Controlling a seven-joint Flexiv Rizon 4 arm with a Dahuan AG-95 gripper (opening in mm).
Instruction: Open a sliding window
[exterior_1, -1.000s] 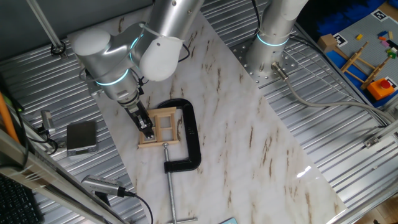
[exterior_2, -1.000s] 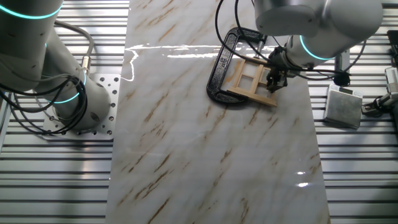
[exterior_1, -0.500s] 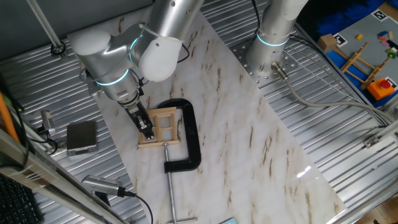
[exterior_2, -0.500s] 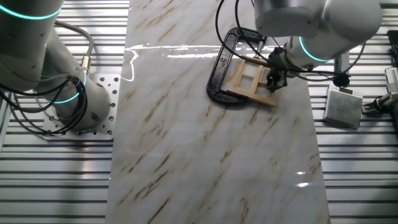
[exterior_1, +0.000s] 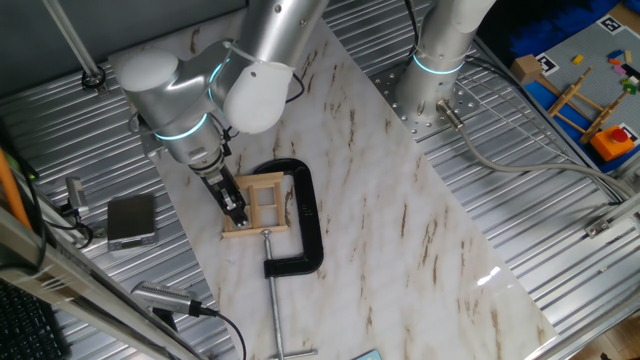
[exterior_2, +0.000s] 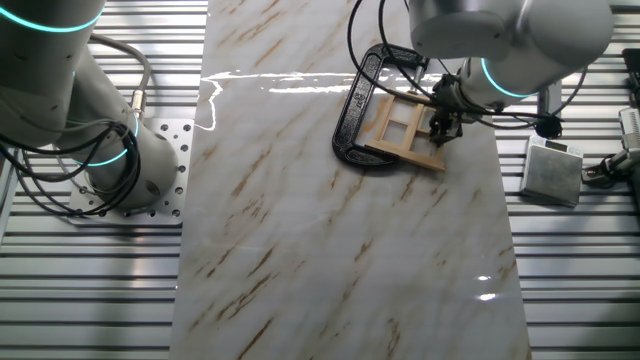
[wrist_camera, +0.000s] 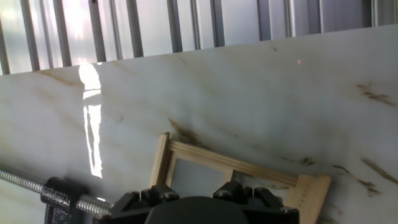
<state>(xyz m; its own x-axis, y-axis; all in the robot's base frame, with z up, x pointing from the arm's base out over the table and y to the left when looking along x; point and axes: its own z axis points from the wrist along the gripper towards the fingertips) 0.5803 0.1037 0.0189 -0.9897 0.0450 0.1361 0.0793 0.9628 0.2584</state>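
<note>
The sliding window (exterior_1: 264, 204) is a small light wooden frame with thin crossbars, lying flat on the marble board (exterior_1: 400, 230) inside the jaw of a black C-clamp (exterior_1: 306, 215). My gripper (exterior_1: 237, 210) points down onto the window's left side, and its fingers are partly open, touching the frame there. In the other fixed view the gripper (exterior_2: 438, 137) sits on the window's right part (exterior_2: 400, 128), beside the clamp (exterior_2: 352, 112). The hand view shows the frame's corner (wrist_camera: 249, 169), the clamp screw (wrist_camera: 37, 183) and only the gripper's black body; the fingertips are hidden.
A grey metal box (exterior_1: 131, 220) lies left of the board on the ribbed table. A second arm's base (exterior_1: 432, 85) stands at the back. A wooden rack toy (exterior_1: 578, 100) with blue and orange pieces is at the far right.
</note>
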